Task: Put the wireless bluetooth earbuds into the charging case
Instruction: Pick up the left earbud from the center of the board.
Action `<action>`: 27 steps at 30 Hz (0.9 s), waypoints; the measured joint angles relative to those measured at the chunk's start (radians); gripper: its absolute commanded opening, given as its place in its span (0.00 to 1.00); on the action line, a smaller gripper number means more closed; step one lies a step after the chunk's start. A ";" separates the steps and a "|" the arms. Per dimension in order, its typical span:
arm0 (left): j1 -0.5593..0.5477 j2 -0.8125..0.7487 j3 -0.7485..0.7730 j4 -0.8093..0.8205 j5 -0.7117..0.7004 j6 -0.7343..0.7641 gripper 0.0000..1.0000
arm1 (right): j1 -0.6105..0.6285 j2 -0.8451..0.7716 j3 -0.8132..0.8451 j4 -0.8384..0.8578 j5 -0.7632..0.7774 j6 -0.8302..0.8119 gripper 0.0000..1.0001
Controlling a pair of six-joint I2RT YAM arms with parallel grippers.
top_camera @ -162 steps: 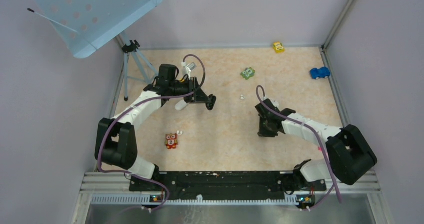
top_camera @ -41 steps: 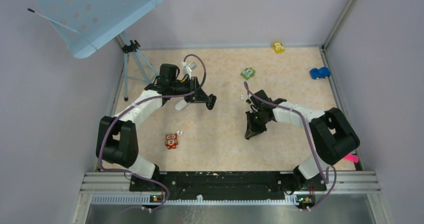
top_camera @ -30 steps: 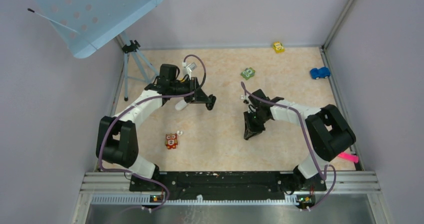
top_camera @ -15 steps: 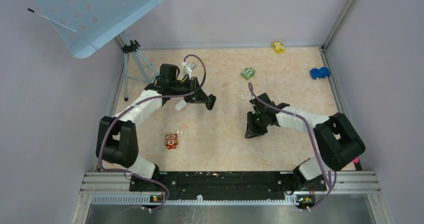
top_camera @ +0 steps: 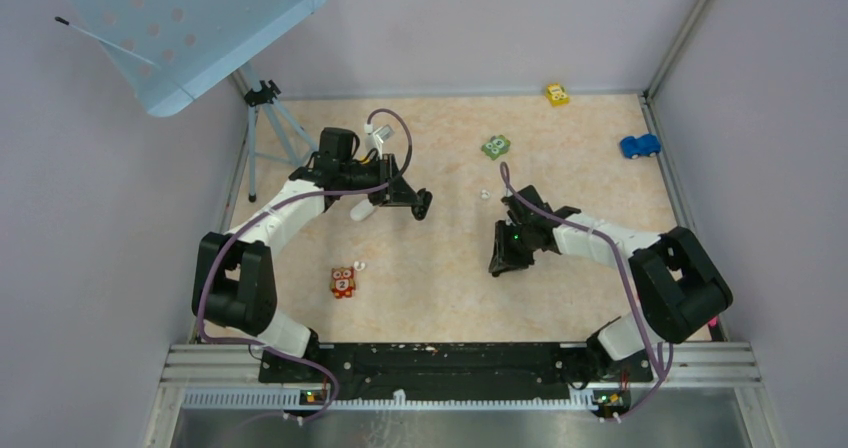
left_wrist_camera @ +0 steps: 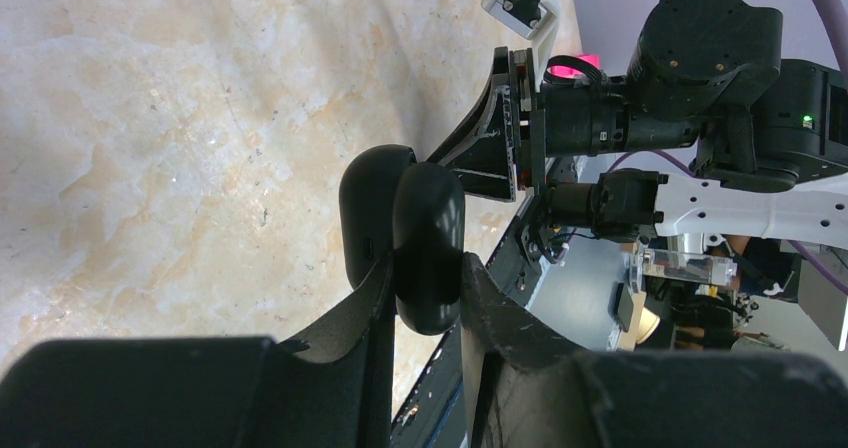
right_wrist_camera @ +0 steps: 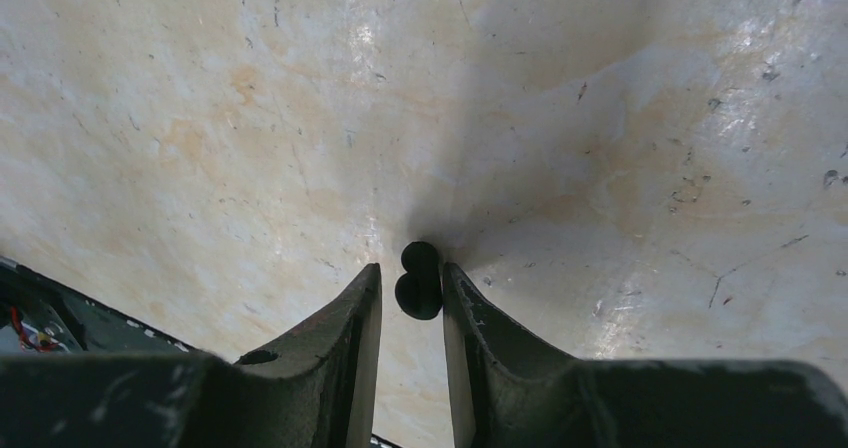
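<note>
Starting at the left: left gripper (top_camera: 425,205) clamped narrow on the charging case (left_wrist_camera: 415,238), black and rounded, held up off the worktop (top_camera: 450,298), pinched across its two broad sides. Showing as two lobes in the left wrist view, likely body and lid hinged open; wells not visible, so cannot say which way the opening faces.

Nearer the arm bases than the case and a little to its left: one white earbud (top_camera: 360,265), loose, just beside an owl toy (top_camera: 343,282). Right of the case, near it: another white earbud (top_camera: 484,194), also loose on the worktop.

Further right of the case and somewhat nearer the bases: right gripper (top_camera: 500,263), pointed down at the surface, jaws narrow with the black earbud (right_wrist_camera: 420,282) between them. Close against the right finger only, with a gap to the left one; merely flanked, not yet pinched. Long axis of the bud running along the fingers, not across them.

Judging the step as picking up the black bud. Right arm clearly the nearer one, with the case well apart to its left and slightly farther from the bases. Calling, then, for closing the jaws on it, a lift, a leftward reach, and a lining-up of the bud with a well. Likely risk: so small a bud slipping from a loose pinch.
</note>
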 measured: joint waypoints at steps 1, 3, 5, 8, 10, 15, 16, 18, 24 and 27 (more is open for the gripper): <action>0.000 0.000 0.000 0.000 0.000 0.000 0.00 | 0.000 0.000 0.000 0.000 0.003 0.004 0.27; 0.000 0.000 0.000 0.000 0.000 0.000 0.00 | 0.000 -0.005 0.000 0.000 0.009 0.012 0.24; 0.000 0.000 0.000 0.000 0.000 0.000 0.00 | 0.000 -0.013 0.000 0.002 0.013 0.018 0.21; 0.000 0.000 0.000 0.000 0.000 0.000 0.00 | 0.000 -0.025 -0.001 0.008 0.017 0.026 0.14; 0.000 0.000 0.000 0.000 0.000 0.000 0.00 | 0.000 -0.028 -0.002 0.013 0.018 0.031 0.12; 0.000 0.000 0.000 0.000 0.000 0.000 0.00 | 0.000 -0.030 -0.005 0.017 0.018 0.033 0.12; 0.000 0.000 0.000 0.000 0.000 0.000 0.00 | 0.000 -0.030 -0.006 0.015 0.017 0.033 0.12; 0.000 0.000 0.000 0.000 0.000 0.000 0.00 | 0.000 -0.030 -0.007 0.016 0.017 0.032 0.13; -0.001 0.000 0.000 0.000 0.000 0.000 0.00 | 0.000 -0.030 -0.007 0.015 0.017 0.032 0.12; -0.001 0.000 0.000 0.000 0.000 0.000 0.00 | 0.000 -0.030 -0.007 0.015 0.017 0.032 0.15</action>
